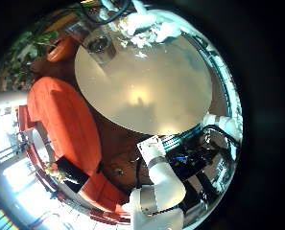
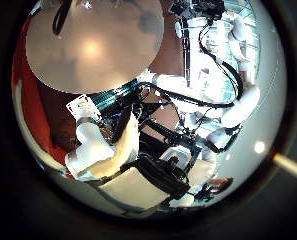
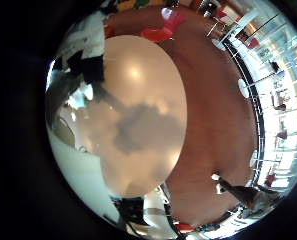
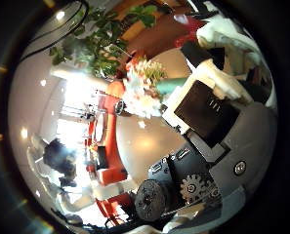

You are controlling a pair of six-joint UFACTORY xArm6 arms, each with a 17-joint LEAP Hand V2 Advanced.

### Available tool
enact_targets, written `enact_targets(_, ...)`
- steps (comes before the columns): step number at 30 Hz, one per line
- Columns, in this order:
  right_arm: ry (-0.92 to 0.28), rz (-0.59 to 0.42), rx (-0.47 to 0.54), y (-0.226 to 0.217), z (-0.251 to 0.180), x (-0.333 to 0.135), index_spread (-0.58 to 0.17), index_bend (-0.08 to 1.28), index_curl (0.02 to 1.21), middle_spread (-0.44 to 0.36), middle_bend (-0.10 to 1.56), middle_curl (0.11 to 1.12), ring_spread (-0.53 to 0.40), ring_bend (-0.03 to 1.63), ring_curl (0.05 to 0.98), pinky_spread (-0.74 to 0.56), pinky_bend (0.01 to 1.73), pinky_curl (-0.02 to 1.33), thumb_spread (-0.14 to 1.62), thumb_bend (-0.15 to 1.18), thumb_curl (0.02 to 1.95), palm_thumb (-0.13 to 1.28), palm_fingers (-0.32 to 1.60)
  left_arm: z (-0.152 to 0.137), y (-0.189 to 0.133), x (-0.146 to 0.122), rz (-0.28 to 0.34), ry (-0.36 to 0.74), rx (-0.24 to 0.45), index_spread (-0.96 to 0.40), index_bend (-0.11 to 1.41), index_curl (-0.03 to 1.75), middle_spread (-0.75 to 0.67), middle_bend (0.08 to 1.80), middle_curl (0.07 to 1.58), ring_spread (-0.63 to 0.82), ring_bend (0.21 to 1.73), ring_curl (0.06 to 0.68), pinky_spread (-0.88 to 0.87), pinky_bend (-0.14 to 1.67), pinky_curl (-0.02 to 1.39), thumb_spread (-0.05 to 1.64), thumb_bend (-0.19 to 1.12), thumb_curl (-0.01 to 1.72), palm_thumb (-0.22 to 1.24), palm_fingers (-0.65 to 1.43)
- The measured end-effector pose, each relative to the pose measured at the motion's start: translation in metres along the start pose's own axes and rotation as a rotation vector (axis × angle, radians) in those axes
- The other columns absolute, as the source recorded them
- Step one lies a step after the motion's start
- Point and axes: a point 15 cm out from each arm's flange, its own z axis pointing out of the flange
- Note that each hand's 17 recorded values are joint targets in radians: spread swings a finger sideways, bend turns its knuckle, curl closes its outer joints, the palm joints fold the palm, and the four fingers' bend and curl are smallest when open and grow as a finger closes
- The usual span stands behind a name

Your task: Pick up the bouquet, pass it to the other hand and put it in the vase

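Both hands are held high over the round table, whose bare top is looked down on from the left hand's little-finger side and from the right hand's as well. The bouquet is found close against the right hand: its blooms and leaves are seen just beside the palm, touching the fingers, which are closed in on it, so the bunch is carried clear of the tabletop. From the left hand's little-finger side the same bouquet is made out over the table's rim, just beside the vase. The vase is stood upright on the table near its edge and is not touched by either hand. The left hand is kept well apart from the bouquet and the vase, with its palm turned toward the table and the arms beyond it; only parts of its body and fingers are shown at the edge of its thumb-side view, and whether those fingers are spread or curled cannot be told. A curved seat is seen on the floor beside the table.
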Motion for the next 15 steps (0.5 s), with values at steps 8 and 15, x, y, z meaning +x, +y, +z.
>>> enact_targets(8, 0.004, 0.030, 0.008, 0.005, -0.007, 0.008, -0.241, 1.16, 0.94, -0.147, 1.32, 0.88, -0.189, 1.45, 0.705, -0.18, 1.32, 0.78, 0.84, 0.03, 1.08, 1.12, 1.13, 0.001, 0.007, 0.003, 0.019, -0.001, 0.005, 0.00, 0.19, 0.40, 0.43, 0.18, 0.29, 0.54, 0.44, 0.195, 0.51, 0.19, 0.29, 1.11, -0.02, 0.32, 0.34, 0.15)
enact_targets(15, 0.005, 0.101, -0.085, 0.037, 0.023, 0.033, -0.239, 1.11, 0.91, -0.148, 1.27, 0.85, -0.194, 1.42, 0.677, -0.23, 1.25, 0.77, 0.88, -0.06, 1.02, 0.90, 1.10, 0.001, 0.008, 0.004, 0.027, 0.003, 0.006, 0.00, 0.19, 0.40, 0.43, 0.18, 0.29, 0.54, 0.44, 0.195, 0.51, 0.19, 0.29, 1.11, -0.02, 0.32, 0.34, 0.15)
